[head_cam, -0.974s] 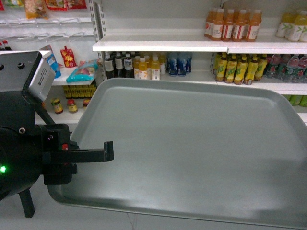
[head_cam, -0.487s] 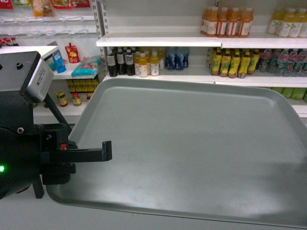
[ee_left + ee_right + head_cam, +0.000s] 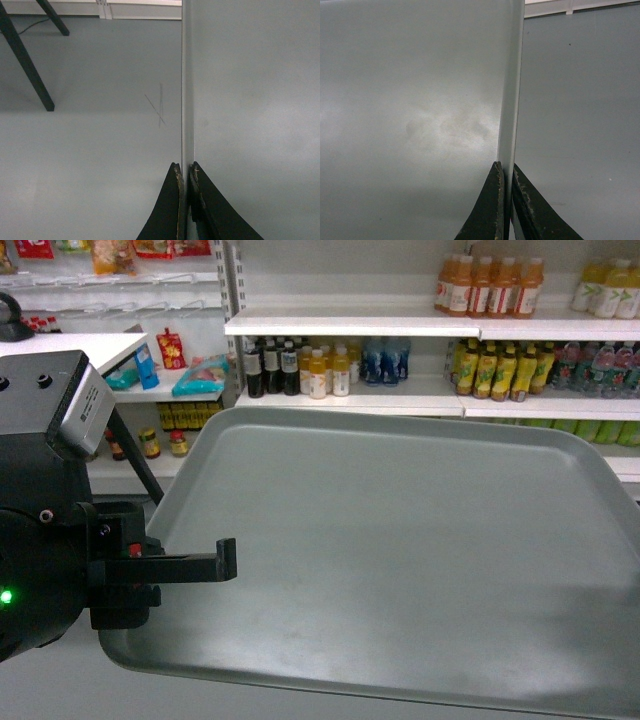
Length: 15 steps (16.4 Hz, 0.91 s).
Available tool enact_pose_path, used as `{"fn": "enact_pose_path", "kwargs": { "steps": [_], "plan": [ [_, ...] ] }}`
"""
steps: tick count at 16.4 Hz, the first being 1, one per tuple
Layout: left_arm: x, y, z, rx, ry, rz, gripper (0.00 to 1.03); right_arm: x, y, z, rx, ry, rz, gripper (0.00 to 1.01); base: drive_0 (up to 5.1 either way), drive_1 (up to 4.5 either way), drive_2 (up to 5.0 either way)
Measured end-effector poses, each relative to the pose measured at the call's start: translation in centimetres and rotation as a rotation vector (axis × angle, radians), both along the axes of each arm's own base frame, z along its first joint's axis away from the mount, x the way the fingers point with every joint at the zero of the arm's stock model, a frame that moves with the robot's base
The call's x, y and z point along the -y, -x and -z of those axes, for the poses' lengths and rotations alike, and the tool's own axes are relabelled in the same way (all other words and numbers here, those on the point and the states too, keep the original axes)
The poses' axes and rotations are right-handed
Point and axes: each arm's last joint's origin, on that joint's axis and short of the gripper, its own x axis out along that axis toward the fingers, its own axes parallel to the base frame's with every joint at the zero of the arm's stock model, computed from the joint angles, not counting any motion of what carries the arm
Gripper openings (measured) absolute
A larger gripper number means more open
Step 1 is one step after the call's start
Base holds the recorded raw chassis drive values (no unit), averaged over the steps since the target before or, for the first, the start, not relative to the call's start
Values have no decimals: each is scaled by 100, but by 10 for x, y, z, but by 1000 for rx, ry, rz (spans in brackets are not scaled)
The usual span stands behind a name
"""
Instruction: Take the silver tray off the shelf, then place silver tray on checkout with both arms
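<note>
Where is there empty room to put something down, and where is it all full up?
The silver tray is bare from rim to rim, with the left gripper and right gripper each clamped on an edge. The white counter corner at upper left looks bare where it shows. The shelf boards behind are crowded with bottles.

Orange juice bottles line the top store board, with dark bottles and yellow drinks one level below. Red snack packets hang at left. Black table legs stand on the grey floor.
</note>
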Motion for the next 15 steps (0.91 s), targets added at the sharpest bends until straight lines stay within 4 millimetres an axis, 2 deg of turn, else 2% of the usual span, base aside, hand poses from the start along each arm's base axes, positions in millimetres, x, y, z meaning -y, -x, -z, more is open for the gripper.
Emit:
{"fn": "enact_pose_path", "kwargs": {
  "steps": [15],
  "plan": [
    [0,0,0,3,1,-1,2,0,0,0,-1,-2,-2,2,-500,245,245]
  ]
}}
